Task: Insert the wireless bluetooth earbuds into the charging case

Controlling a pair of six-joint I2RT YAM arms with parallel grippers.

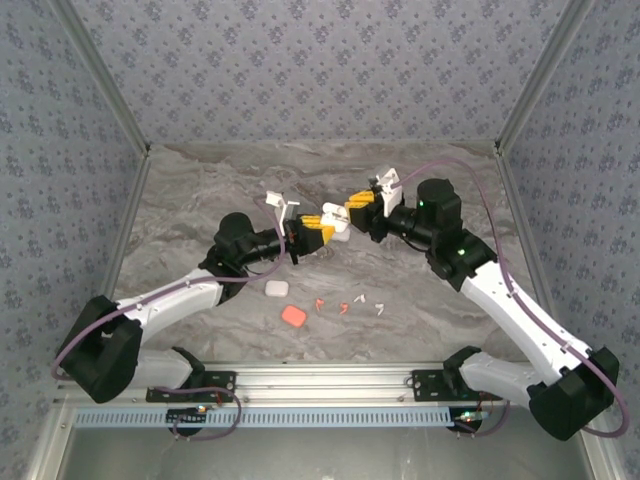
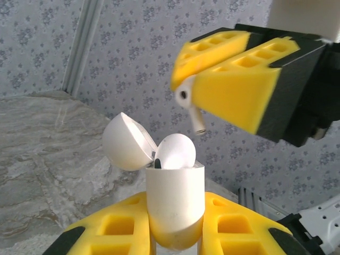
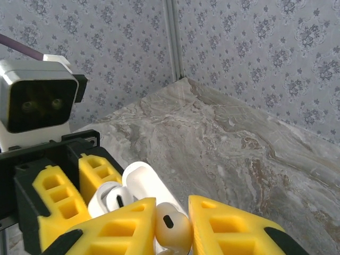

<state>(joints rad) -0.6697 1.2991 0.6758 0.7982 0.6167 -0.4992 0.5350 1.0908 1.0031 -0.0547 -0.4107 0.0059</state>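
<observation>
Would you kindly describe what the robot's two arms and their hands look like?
The left arm and right arm have white links between black joint housings, and a lilac cable trails along each. The left hand and right hand carry chunky yellow fingers with square cut-outs on black mounts, and each wrist has a white camera block.

There are no words, numbers or brand names to read in any of the pictures. The white charging case and the white earbud are plain, with no letters on them. The wallpaper has little flower shapes on it, not writing.
</observation>
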